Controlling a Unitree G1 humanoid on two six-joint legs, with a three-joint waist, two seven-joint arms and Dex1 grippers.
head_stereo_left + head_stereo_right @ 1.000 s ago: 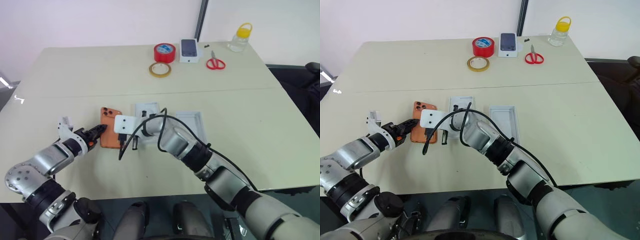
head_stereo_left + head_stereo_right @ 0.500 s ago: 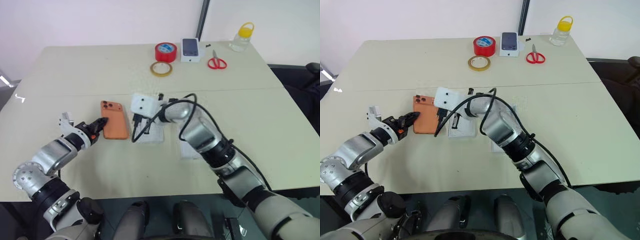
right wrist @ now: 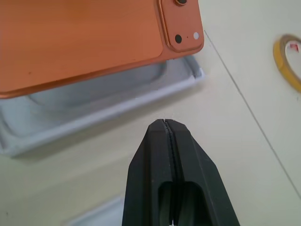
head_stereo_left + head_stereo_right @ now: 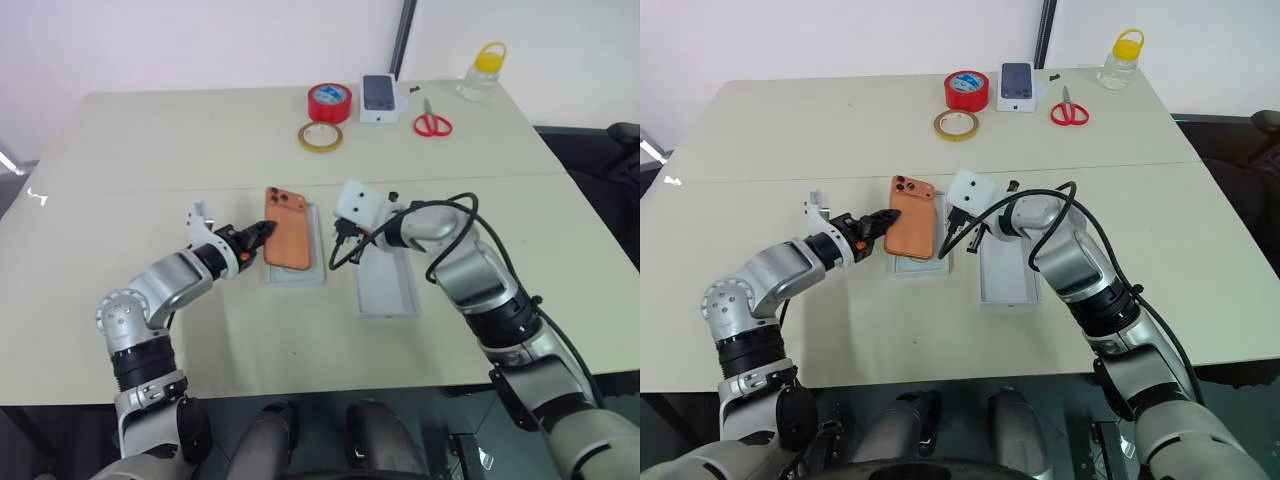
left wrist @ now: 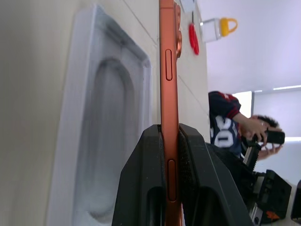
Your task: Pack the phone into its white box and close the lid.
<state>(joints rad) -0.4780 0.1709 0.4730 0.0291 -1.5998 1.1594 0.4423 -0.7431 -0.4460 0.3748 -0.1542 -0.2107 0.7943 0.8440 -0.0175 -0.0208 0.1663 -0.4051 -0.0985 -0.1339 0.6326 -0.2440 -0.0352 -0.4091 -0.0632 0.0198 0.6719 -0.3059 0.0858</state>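
Phone held by its left edge in the left claw, hovering over the white insert with the oval recess. Right of it, the white box's lid lies on the worktop, the right claw clenched empty at its far left corner. At the far edge sit red tape, a yellow tape ring, a closed phone box, scissors and a jar.

Left wrist view: both fingers clamp the orange phone edge-on above the insert; a person stands beyond.

Right wrist view: shut claw near the phone's lens corner.
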